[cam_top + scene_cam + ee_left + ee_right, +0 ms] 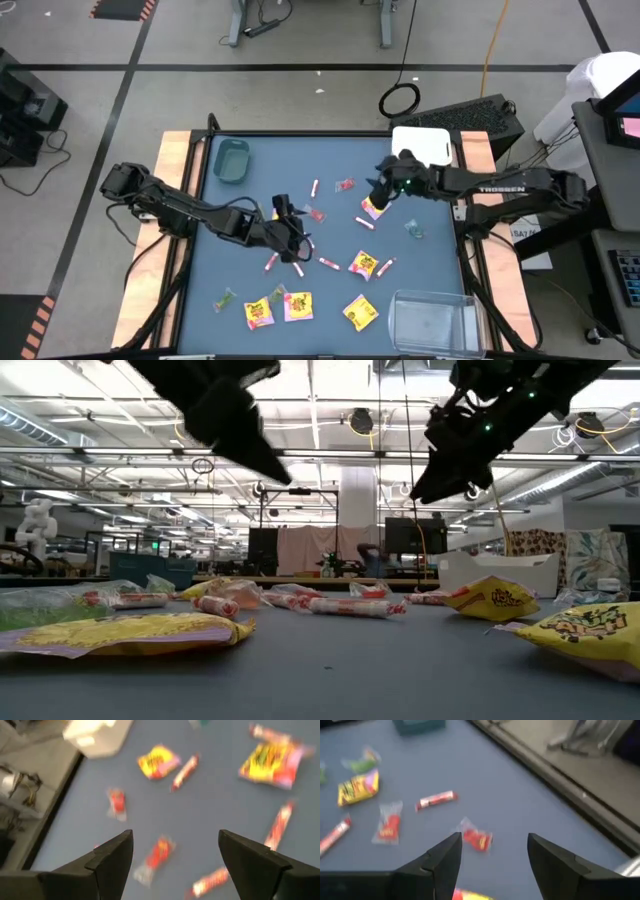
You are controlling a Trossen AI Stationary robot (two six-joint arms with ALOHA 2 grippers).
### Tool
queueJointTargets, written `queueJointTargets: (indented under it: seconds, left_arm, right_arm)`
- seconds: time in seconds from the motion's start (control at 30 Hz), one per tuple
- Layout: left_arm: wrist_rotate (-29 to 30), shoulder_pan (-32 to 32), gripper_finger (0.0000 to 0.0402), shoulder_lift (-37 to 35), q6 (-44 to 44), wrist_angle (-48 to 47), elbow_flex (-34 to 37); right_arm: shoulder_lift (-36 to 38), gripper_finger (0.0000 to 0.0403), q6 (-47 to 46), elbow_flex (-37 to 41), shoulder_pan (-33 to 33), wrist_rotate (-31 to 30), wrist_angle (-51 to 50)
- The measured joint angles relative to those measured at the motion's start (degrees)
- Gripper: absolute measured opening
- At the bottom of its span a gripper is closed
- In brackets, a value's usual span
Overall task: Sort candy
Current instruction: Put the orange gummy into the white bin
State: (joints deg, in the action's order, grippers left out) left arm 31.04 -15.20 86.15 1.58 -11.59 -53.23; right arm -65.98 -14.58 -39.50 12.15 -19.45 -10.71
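Note:
The candy lies scattered on the blue mat: yellow packets (364, 264) (259, 313), pink-white sticks (329, 263) (314, 187), and red wrapped pieces (345, 185) (316, 214). My left gripper (297, 245) hangs open above the mat's middle. A red wrapped piece (157, 855) and a stick (212, 881) lie on the mat below it. My right gripper (377, 195) hangs open above the far right part of the mat, over a yellow packet (373, 208). A red wrapped piece (477, 840) lies on the mat beyond its fingers. In the low view both grippers (250, 445) (445, 470) are well above the table.
A teal bin (232, 160) stands at the far left of the mat and a white bin (425, 143) at the far right. A clear bin (432, 320) sits at the near right corner. Green wrapped pieces (224, 298) lie near the front left.

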Motion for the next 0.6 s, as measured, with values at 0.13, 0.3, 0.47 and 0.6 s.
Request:
queueJointTargets:
  seconds: [0.13,0.3,0.47,0.6]
  left_arm:
    - [1.68,0.14,0.0297,0.0,6.65,-8.43,0.0]
    - [1.86,-0.33,0.0297,0.0,12.01,-12.58,0.0]
    - [1.99,-1.94,0.0297,0.0,13.22,-13.2,0.0]
    - [1.99,-3.15,0.0297,0.0,13.64,-13.45,0.0]
  right_arm:
    - [-6.73,0.0216,-0.28,-5.44,-0.72,1.2,-6.13]
    - [-17.62,0.0218,8.03,-12.82,-0.05,1.82,-7.92]
    - [-27.02,0.0226,16.21,-18.8,1.24,5.89,-8.12]
    - [-32.49,0.0231,21.28,-22.01,3.05,9.7,-8.45]
